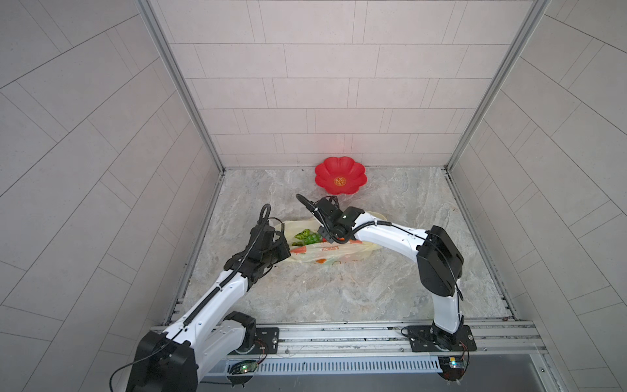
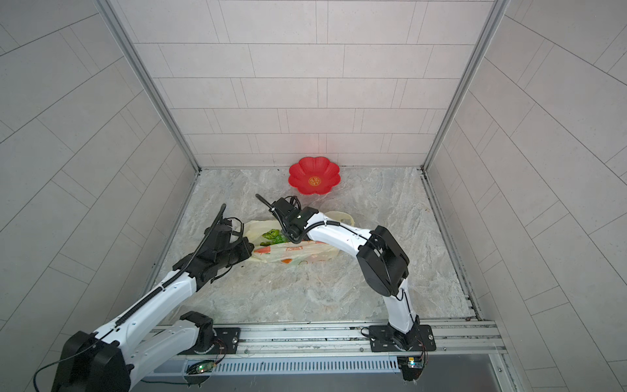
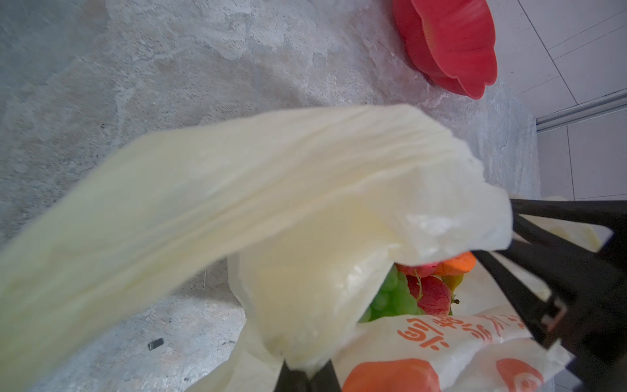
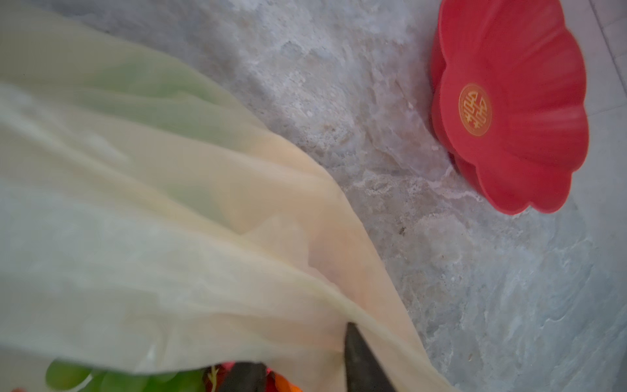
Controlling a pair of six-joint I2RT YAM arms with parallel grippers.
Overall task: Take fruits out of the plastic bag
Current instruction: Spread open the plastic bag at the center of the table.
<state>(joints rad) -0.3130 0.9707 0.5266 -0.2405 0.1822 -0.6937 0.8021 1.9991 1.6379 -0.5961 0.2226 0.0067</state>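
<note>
The plastic bag (image 1: pixel 325 253) lies near the red dish (image 1: pixel 340 175), on the side toward my bases. It is thin, crinkly, translucent film that slips and drapes. My left claw (image 3: pixel 307 368) is pressed together on its rim, and I judge it should lift firmly so the mouth gapes. My right claw (image 4: pixel 298 346) is in that mouth; whether it is spread or gripping, I cannot tell. It should take fruit, not film: the knobbly green grapes (image 3: pixel 393 298), then the glossy red piece (image 3: pixel 431 295).
</note>
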